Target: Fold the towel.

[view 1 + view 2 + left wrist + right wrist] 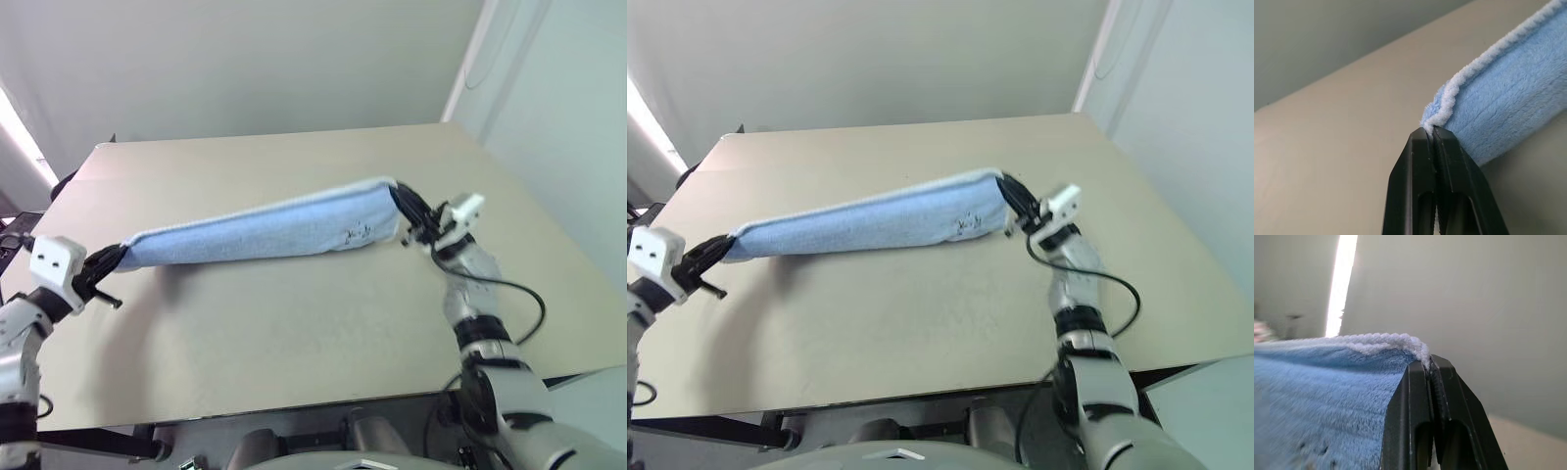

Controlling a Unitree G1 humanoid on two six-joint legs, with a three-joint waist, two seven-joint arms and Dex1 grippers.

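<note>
A plain beige table (294, 323) stands against pale walls, and over it we hold the towel (265, 230) stretched between our two arms. Our left gripper (1433, 133) has its fingers pressed together on the white-stitched corner at one end; our right gripper (1429, 363) pinches the corner at the other end the same way, its fingers tight on the edging. Between them the towel hangs as a long, narrow blue band, doubled along its length, sloping upward from the left end to the right. A small dark embroidered mark (358, 233) sits near the right end.
</note>
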